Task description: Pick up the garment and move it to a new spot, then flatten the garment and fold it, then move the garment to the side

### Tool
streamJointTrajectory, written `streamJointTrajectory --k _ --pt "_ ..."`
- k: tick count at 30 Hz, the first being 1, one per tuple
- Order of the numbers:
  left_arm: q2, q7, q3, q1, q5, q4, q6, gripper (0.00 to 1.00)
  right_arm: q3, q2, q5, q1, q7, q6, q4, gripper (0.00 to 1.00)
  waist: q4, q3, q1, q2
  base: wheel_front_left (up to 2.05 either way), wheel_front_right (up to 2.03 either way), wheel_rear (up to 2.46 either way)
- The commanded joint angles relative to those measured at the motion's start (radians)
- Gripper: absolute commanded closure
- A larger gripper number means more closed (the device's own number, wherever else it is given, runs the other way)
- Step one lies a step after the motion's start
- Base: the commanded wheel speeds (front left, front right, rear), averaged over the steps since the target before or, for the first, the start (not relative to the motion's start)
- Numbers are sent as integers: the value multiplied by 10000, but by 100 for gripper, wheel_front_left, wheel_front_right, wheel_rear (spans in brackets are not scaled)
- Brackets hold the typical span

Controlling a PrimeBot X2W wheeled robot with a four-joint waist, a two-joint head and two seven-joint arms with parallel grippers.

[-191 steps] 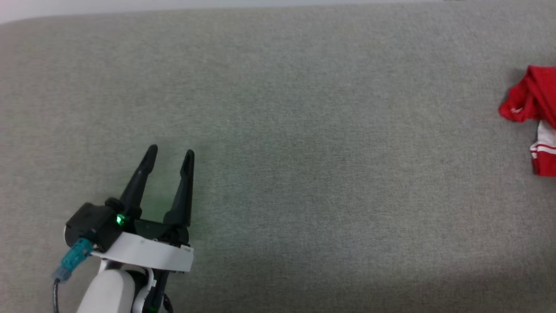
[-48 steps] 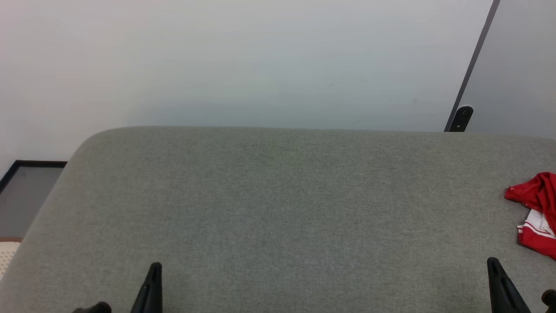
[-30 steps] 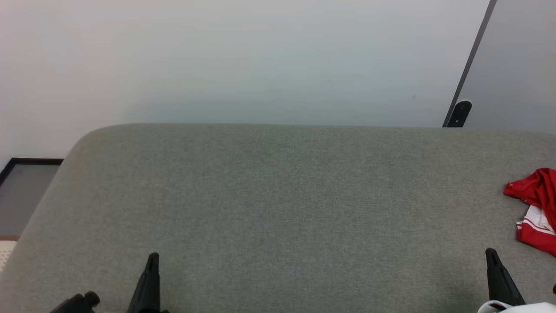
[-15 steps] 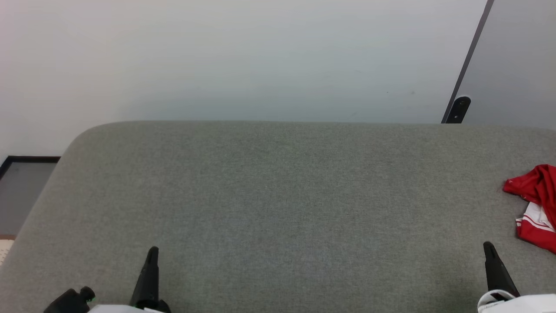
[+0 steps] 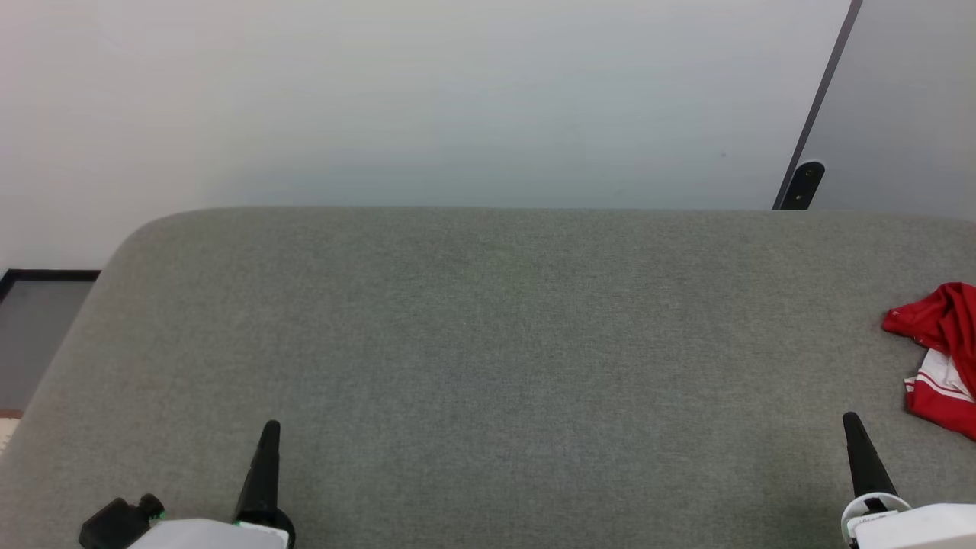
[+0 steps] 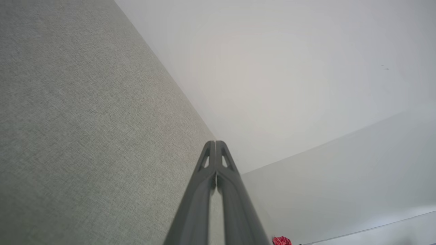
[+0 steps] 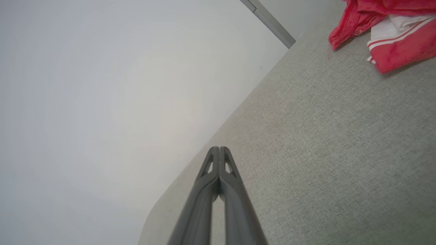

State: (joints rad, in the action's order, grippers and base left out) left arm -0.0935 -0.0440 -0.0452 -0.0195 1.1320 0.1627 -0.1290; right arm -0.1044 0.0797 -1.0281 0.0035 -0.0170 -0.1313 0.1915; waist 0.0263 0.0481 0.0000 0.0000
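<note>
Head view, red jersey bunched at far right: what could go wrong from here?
1. The crumpled red and white jersey runs off the frame's right edge, so a grasp could be badly aimed.
2. The right gripper and left gripper are both shut; reaching like that would likely shove the cloth across the grey fabric surface.
3. A pinch may catch several layers.
</note>
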Motion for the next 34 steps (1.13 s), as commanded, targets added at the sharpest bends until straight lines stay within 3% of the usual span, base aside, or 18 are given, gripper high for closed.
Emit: streamJointTrajectory --k 1,34 --pt "-13 71 -60 249 273 -37 -17 100 -38 -5 -316 -271 64 4 -49 100 -7 -13 0 0 0 0 0" --pt "148 865 -302 876 3061 476 -24 100 -78 -179 -3589 -810 821 6 304 100 -141 -275 0 0 0 0 0"
